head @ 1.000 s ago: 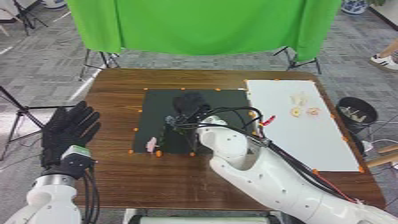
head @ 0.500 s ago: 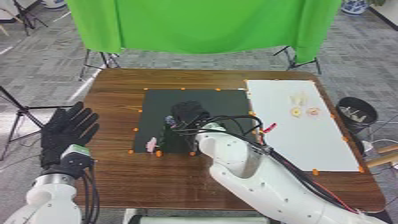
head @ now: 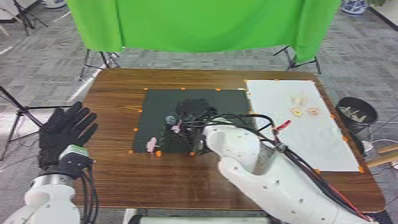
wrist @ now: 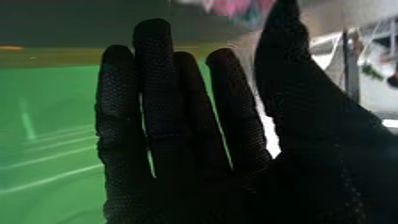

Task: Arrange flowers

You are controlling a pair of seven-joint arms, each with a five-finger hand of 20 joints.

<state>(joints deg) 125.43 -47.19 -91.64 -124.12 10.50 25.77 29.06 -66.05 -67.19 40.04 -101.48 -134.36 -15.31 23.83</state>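
In the head view, our right hand (head: 194,109) has drifted a little toward the right of the frame over the dark mat (head: 233,100), and pink and bluish blossoms (head: 175,129) now show more plainly beside its left edge. To us that suggests the hand is clear enough for a fresh approach; nothing looks gripped. Its fingers stand straight and slightly parted, thumb well apart. Our left hand (head: 66,127) lies spread at the left of the frame, waiting, we judge. The blossoms sit left of centre, soft and ruffled (stems are hard to make out), with another pink piece (head: 151,144) at the mat's lower left.
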